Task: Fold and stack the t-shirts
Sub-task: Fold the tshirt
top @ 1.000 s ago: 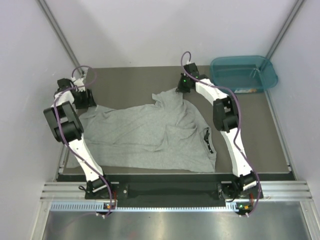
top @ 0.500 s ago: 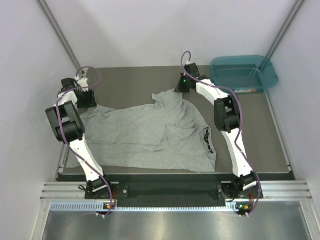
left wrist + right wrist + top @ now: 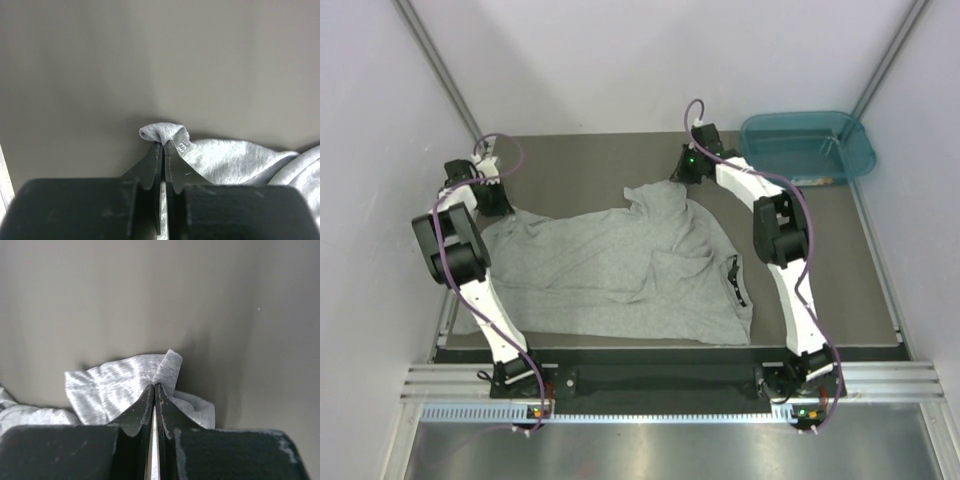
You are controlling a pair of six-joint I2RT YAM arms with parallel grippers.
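One light grey t-shirt [image 3: 620, 270] lies spread and rumpled on the dark mat, its black neck label [image 3: 735, 282] towards the right. My left gripper [image 3: 496, 202] is at the shirt's far left corner. In the left wrist view the gripper [image 3: 163, 144] is shut on a small bunch of the grey t-shirt [image 3: 225, 160]. My right gripper [image 3: 683, 178] is at the far middle corner. The right wrist view shows this gripper [image 3: 154, 386] shut on a fold of the t-shirt [image 3: 110, 385]. Both pinched corners sit low over the mat.
A teal plastic tub [image 3: 760, 150] stands at the far right corner of the table. White walls close in the left, the back and the right. The shirt's near edge lies close to the arm bases and the front rail [image 3: 660, 378].
My left gripper has gone from open to shut, pinching the shirt's far left corner. The right gripper stays shut on its corner and has barely shifted.
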